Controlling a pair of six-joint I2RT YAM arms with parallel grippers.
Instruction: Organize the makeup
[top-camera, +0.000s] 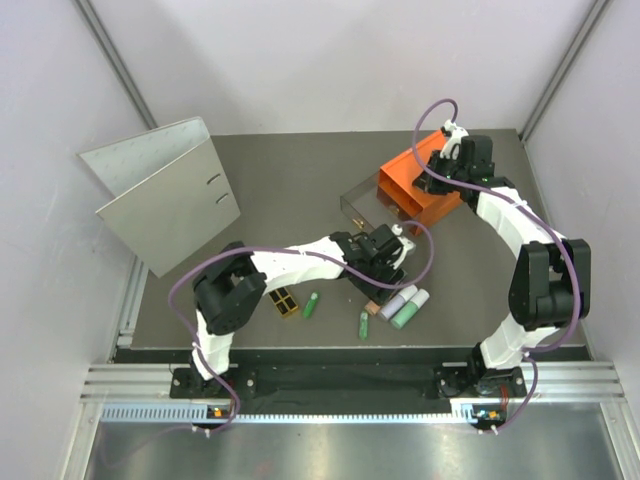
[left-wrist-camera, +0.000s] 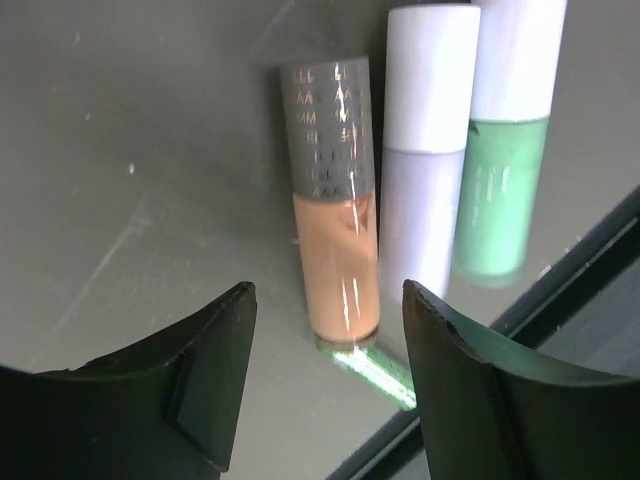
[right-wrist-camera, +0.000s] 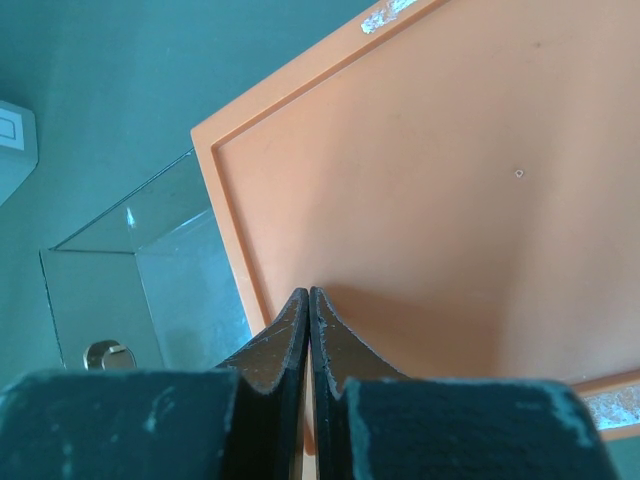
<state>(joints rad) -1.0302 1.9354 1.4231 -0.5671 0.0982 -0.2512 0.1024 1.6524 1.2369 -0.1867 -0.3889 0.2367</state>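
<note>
The left claw (left-wrist-camera: 328, 292) hangs low over the table (top-camera: 290, 180) with its two black fingers (left-wrist-camera: 215, 350) spread a fair way apart and nothing gripped between them. The orange tube (left-wrist-camera: 338, 262) lies in the gap, its grey lettered cap pointing away from the claw. I can't tell from here whether either finger touches it. Just beside it, lying side by side, are the lavender-white tube (left-wrist-camera: 425, 150) and then the mint tube (left-wrist-camera: 505, 150). The top edge of the wrist view cuts off the white cap of the mint one. A bright green sliver shows at the orange tube's near end, too little of it to say what it is. From above, the left wrist covers most of the orange tube, and only a brownish end shows.

The right claw (right-wrist-camera: 308, 297) has its fingers pressed flat together, holding nothing. Its tips are over the top of the orange box (right-wrist-camera: 420, 180) at the far right of the table. I can't make out whether they rest on it. A clear drawer (right-wrist-camera: 150, 270) stands pulled out of the box toward the middle of the table, with a small metal knob (right-wrist-camera: 108, 353) on its front.

Near the front edge, left of the tubes, one green stick (top-camera: 363, 324) lies close to them. The other green stick (top-camera: 312, 305) is a little further left, just beside the black-and-gold palette (top-camera: 286, 302). A grey binder (top-camera: 165, 195) stands splayed at the far left.
</note>
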